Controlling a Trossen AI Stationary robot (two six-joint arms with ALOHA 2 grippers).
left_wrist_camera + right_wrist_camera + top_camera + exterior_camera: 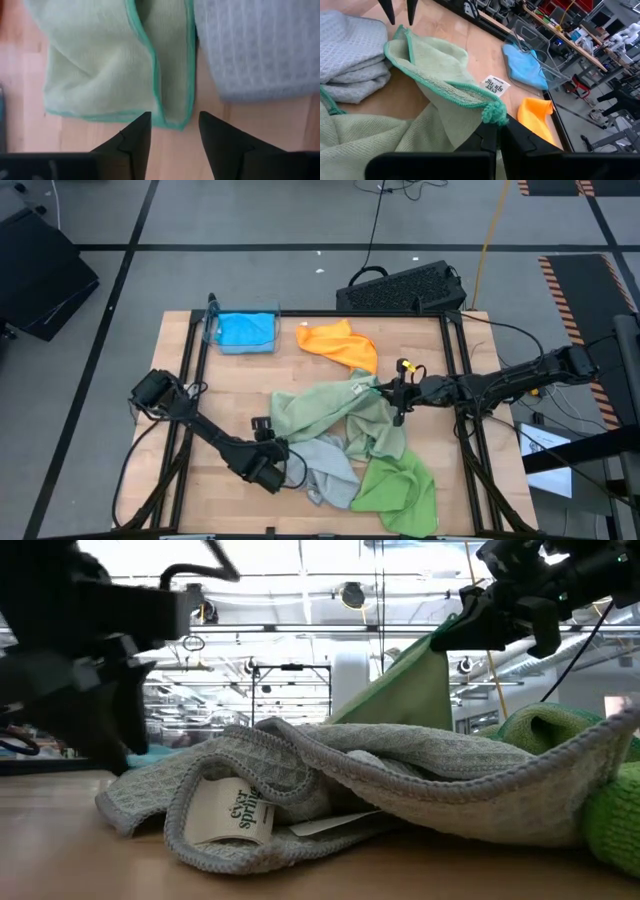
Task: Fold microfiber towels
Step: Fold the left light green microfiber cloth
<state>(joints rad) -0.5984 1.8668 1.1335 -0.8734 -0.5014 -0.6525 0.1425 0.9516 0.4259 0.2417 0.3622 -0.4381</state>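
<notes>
Pale green cloth [325, 408] lay on top of the heap at mid-table and was the one being worked. The right gripper [496, 131] was pinched shut on a bunched corner of it, lifted off the wood. The left gripper [172, 131] hovered low with its fingers parted, empty, just short of the cloth's opposite hem. Judged step: spreading this cloth out of the pile before the first fold. The next move calls for the left fingers to advance and close on the free corner without catching the grey cloth [325, 462] beside it. Left arm reached in low from the table's left edge, the right arm stretched level from the right. Blue cloth [245, 330] sat in a clear tray [211, 336] at the far edge; the orange cloth [340, 344] lay near it, the bright green cloth [400, 485] at the near edge.
</notes>
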